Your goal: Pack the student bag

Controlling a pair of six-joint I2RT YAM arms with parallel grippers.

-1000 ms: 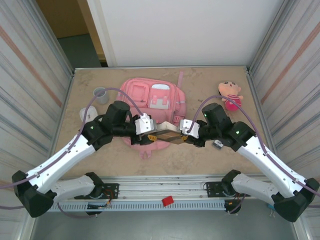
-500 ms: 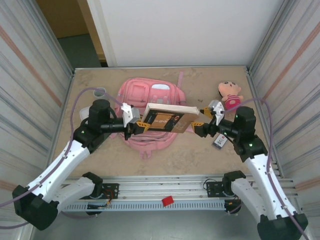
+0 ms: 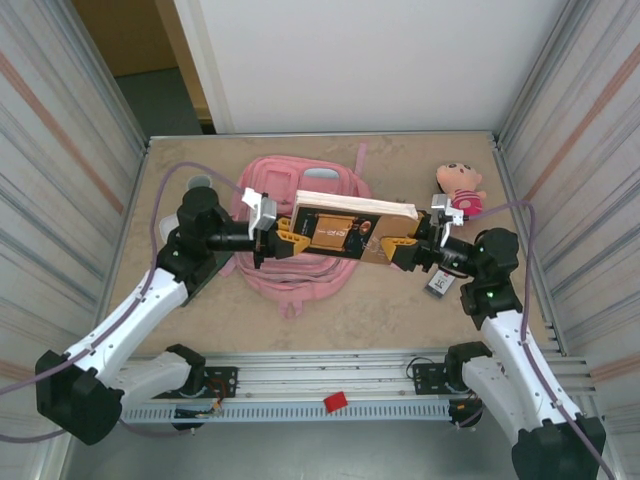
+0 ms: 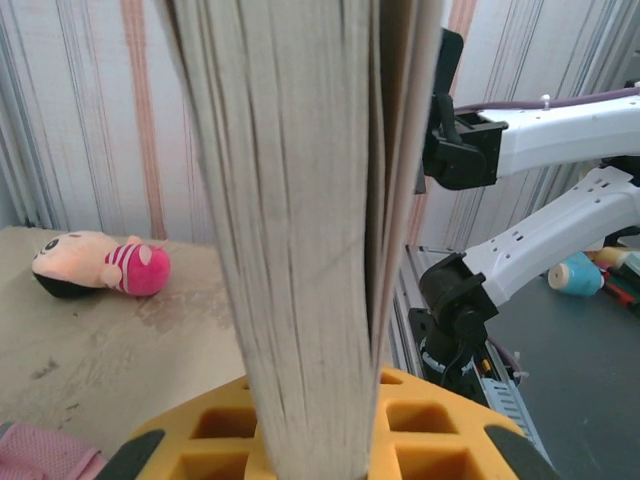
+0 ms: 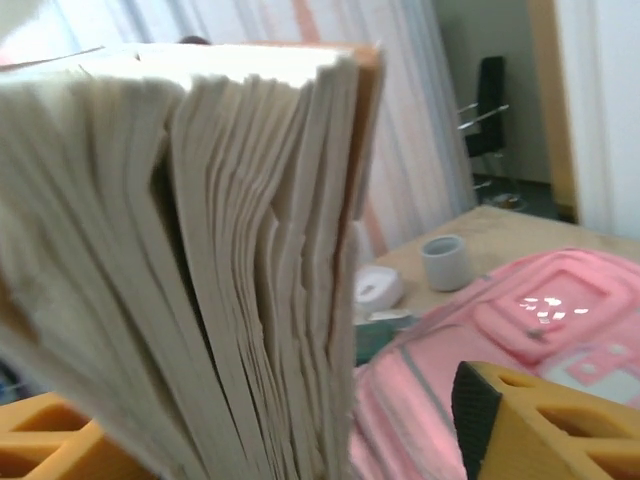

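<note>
the sandy table spans the middle of the top view; the student bag lies flat on it at upper centre, pink, partly covered from above; a thick book hangs over the bag, running left to right, cover up; the left gripper is at the book's left end, clenched on it, and in the left wrist view its yellow fingers press the page block from both sides; the right gripper is at the book's right end, jaws spread, and in the right wrist view one finger stands clear of the pages; a plush doll lies at upper right of the table, apart from the bag; a grey cup stands left of the bag, half hidden by the left arm in the top view; a small packet lies under the right arm.
</note>
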